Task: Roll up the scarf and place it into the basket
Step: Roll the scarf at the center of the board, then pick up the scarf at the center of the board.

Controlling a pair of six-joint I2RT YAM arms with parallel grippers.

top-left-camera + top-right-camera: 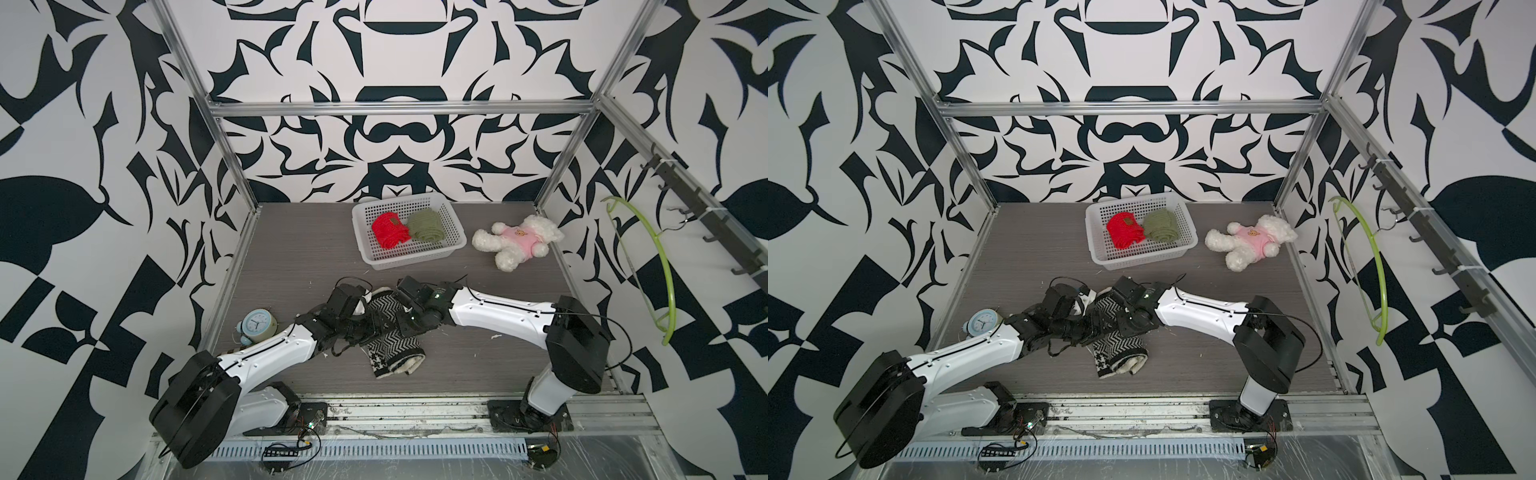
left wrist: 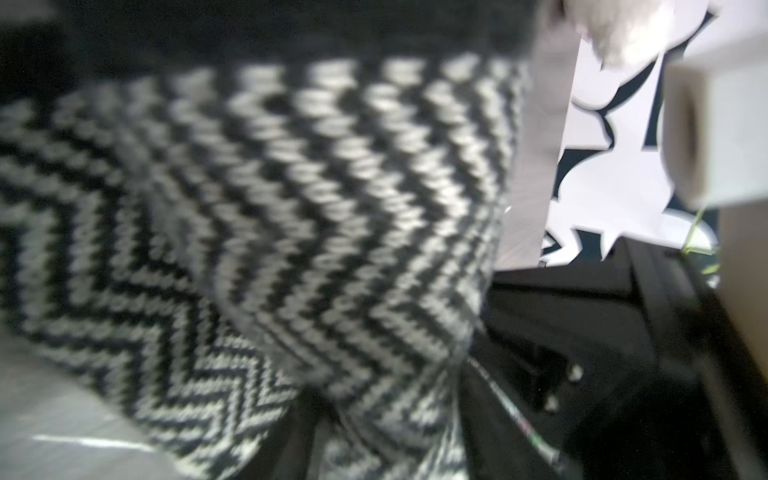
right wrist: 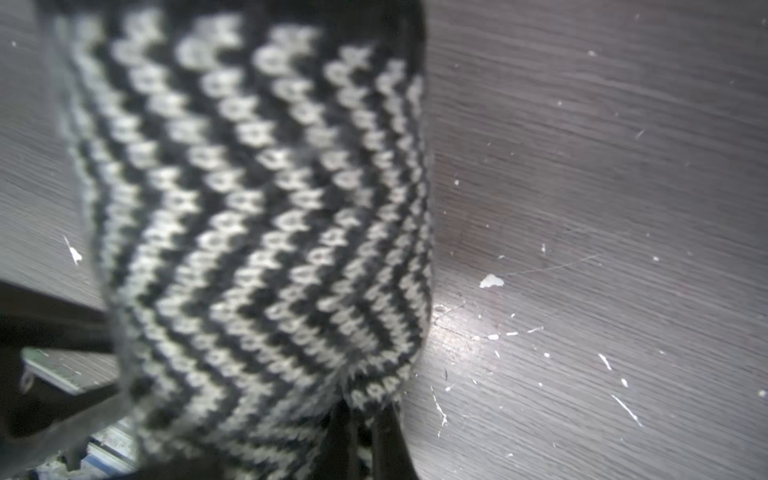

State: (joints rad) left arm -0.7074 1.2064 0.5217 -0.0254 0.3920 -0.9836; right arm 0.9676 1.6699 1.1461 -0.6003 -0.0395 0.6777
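**Scarf half-rolled between both grippers, far from basket**

Black-and-white zigzag knit scarf (image 1: 395,347) lies bunched on the grey wood-grain table (image 1: 291,257) near its front edge, well apart from the white perforated plastic basket (image 1: 360,232). Right gripper (image 1: 401,322) is clamped tight and looks pinched on the scarf's edge. Left gripper (image 1: 365,302) presses in from the other side; it stands about half open and is still closing. The scarf sits between the two.

Risks: the loose fleecy-lined tail sprawls on the table, so the roll likely unwinds if lifted by one thin pinch. The basket holds a red knit roll (image 1: 388,230) and an olive knit roll (image 1: 424,224). Only the front strip is free, so the bundle could snag the rim.
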